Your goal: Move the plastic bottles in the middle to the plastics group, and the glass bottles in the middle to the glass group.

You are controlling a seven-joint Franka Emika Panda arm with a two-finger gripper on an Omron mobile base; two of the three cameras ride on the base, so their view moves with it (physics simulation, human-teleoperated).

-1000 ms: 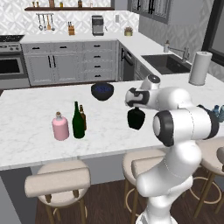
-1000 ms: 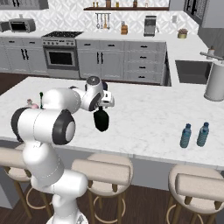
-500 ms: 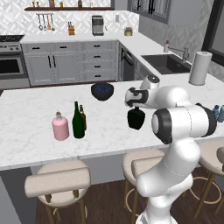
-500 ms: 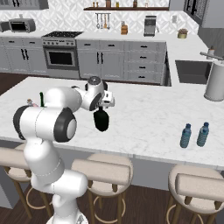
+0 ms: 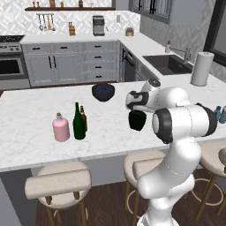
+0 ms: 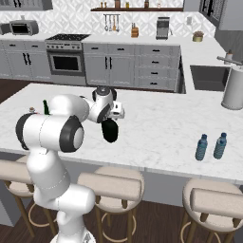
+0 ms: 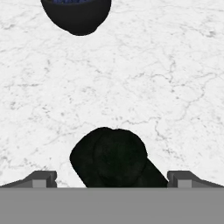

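Hand view: black bottle point(image 7: 114, 159) sits between spread gripper point(image 7: 112, 178) fingers.

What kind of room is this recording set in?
A home kitchen, rendered rather than real: a marble island counter with bar stools along it, a stove with oven against the back wall, and a sink on the side counter.
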